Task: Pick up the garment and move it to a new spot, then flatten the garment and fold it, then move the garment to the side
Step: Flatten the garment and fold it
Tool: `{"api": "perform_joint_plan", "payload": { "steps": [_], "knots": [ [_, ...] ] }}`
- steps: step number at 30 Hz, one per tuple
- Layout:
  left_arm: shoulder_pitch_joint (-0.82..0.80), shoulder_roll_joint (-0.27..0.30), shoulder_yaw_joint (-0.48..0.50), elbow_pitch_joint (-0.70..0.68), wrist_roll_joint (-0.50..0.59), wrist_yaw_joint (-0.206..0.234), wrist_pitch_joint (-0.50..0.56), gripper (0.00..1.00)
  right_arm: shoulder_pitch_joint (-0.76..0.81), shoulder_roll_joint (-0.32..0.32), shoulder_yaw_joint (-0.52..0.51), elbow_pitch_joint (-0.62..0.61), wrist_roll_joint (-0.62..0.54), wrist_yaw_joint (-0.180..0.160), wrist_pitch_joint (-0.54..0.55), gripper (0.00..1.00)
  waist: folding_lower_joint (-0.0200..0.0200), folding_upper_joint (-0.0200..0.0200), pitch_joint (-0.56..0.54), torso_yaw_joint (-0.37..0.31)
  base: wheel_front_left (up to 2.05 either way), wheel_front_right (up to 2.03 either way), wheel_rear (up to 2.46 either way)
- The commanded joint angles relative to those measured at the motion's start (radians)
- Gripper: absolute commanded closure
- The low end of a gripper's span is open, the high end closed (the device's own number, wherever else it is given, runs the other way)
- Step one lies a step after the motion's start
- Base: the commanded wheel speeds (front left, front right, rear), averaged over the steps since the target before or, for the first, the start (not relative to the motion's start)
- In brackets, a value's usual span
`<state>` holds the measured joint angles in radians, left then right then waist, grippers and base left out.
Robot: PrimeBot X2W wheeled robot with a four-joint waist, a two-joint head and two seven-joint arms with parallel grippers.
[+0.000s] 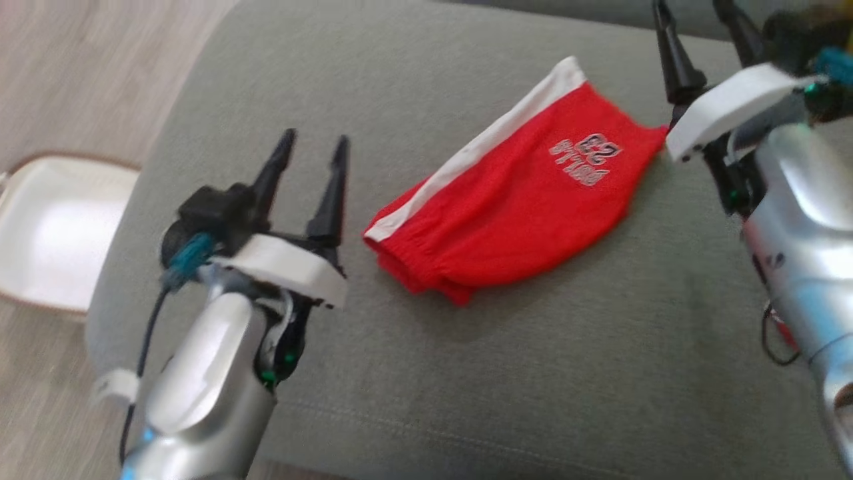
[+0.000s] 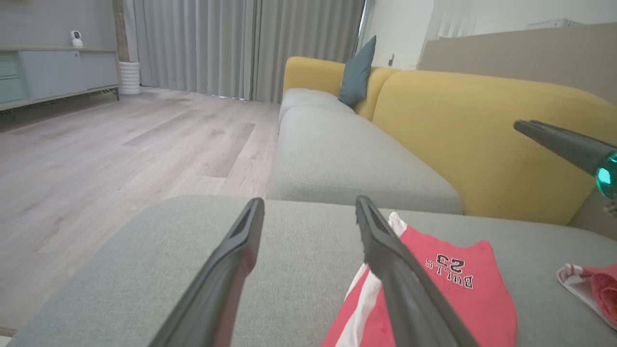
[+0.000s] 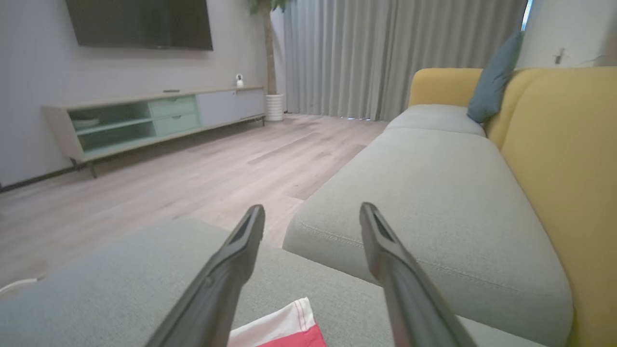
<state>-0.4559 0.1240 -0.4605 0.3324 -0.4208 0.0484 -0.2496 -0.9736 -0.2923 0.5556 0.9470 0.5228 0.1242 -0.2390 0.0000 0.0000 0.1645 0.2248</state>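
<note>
The garment (image 1: 516,197) is a pair of red shorts with a white side stripe and a printed number, folded flat on the grey sofa cushion (image 1: 413,373). My left gripper (image 1: 312,150) stands open just left of its waistband end, with nothing between the fingers. At the garment's right corner my right gripper (image 1: 693,17) is open and holds nothing. The left wrist view shows the garment (image 2: 462,289) beside my right finger (image 2: 400,270). In the right wrist view a white and red corner of the garment (image 3: 284,330) lies below my open gripper (image 3: 312,214).
A white tray (image 1: 53,227) sits on the wooden floor left of the cushion. Another red and white cloth (image 2: 590,289) lies at the right in the left wrist view. Yellow sofa backs (image 2: 482,130), a second grey seat (image 3: 434,193) and a teal pillow (image 3: 494,79) lie beyond.
</note>
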Motion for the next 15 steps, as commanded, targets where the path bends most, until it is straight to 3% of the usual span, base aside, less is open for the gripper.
{"api": "perform_joint_plan", "payload": {
  "steps": [1,9,10,15],
  "knots": [
    [0.01,0.025,0.077,-0.058,0.019,0.016,-0.012,0.0,0.042,0.024,-0.038,-0.058,-0.002,0.007,-0.019,0.0,0.0,0.0,-0.061,-0.071,0.0,0.0,0.0],
    [0.156,0.005,0.225,-0.163,0.093,0.036,-0.012,0.0,0.352,0.104,-0.321,-0.361,-0.193,0.007,-0.022,0.0,0.0,0.0,-0.104,-0.157,0.0,0.0,0.0],
    [0.156,0.005,0.225,-0.163,0.093,0.036,-0.012,0.0,0.352,0.104,-0.321,-0.361,-0.193,0.007,-0.022,0.0,0.0,0.0,-0.104,-0.157,0.0,0.0,0.0],
    [0.254,-0.023,0.298,-0.215,0.136,0.036,-0.012,0.0,0.559,0.197,-0.461,-0.506,-0.306,0.007,-0.023,0.0,0.0,0.0,-0.121,-0.188,0.0,0.0,0.0]
  ]
}}
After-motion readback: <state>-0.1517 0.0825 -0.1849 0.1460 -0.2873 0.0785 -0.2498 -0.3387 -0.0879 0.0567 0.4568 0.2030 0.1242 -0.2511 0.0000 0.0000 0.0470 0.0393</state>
